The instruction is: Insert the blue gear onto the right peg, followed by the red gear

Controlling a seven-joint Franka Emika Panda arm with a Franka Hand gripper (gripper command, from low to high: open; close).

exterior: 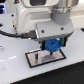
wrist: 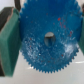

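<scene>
Between the two teal pads of my end effector (exterior: 53,46) sits the flat, round, bright-blue plastic gear (exterior: 52,46), toothed all round its edge. From the exterior view I see it carried low, just over the black-framed pale rectangular plate (exterior: 35,59), toward that plate's end on the exterior view's right. I cannot tell from here whether the gear touches the plate or hangs a little clear of it.

On the wrist view the blue gear (wrist: 49,40) fills nearly the whole picture. Its centre bore (wrist: 49,36) shows as a small pale opening with something dark at its lower edge; I cannot tell whether that is the thin dark upright peg. A teal pad (wrist: 8,42) presses against the gear's rim on one side, and a sliver of the other pad (wrist: 81,44) shows at the opposite rim, so the end effector is closed onto the gear, spread only as wide as the gear itself.

Beyond the plate, the white worktop (exterior: 15,67) spreads out around it. Above the end effector I see the white body of the arm (exterior: 35,17), with a black cable (exterior: 12,34) running in from the exterior view's left.
</scene>
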